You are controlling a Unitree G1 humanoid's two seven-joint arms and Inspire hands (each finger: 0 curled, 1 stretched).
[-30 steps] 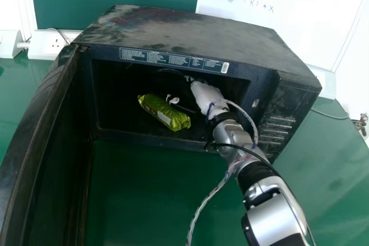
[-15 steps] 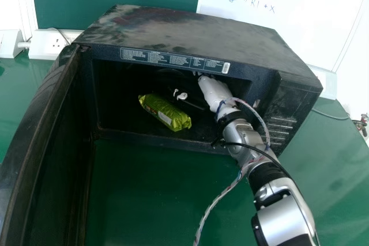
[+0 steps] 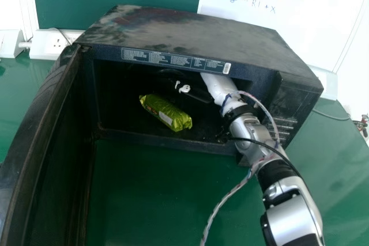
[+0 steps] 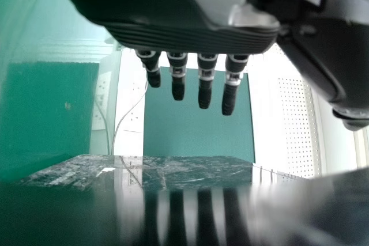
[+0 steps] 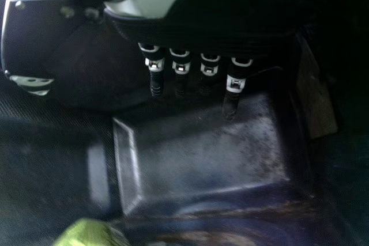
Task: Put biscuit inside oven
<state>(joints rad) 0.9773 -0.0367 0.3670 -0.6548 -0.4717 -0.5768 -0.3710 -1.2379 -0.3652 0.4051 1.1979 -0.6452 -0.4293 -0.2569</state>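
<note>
The green biscuit packet (image 3: pixel 166 112) lies on the oven floor, just inside the opening of the black oven (image 3: pixel 190 36). My right hand (image 3: pixel 218 89) is also inside the oven, to the right of the packet and apart from it, partly hidden under the oven's top edge. In the right wrist view, my right hand (image 5: pixel 180 68) is open with its fingers extended and holding nothing; an end of the packet (image 5: pixel 86 233) shows there. My left hand (image 4: pixel 204 82) has straight fingers and holds nothing in the left wrist view.
The oven door (image 3: pixel 37 148) stands wide open on the left. The right forearm passes through the opening near the oven's right side wall. A whiteboard (image 3: pixel 288 21) and a wall socket (image 3: pixel 55 44) are behind the oven, which stands on a green table (image 3: pixel 155 194).
My right hand and forearm have shifted rightward, widening the space between the hand and the packet. The packet stays in its place.
</note>
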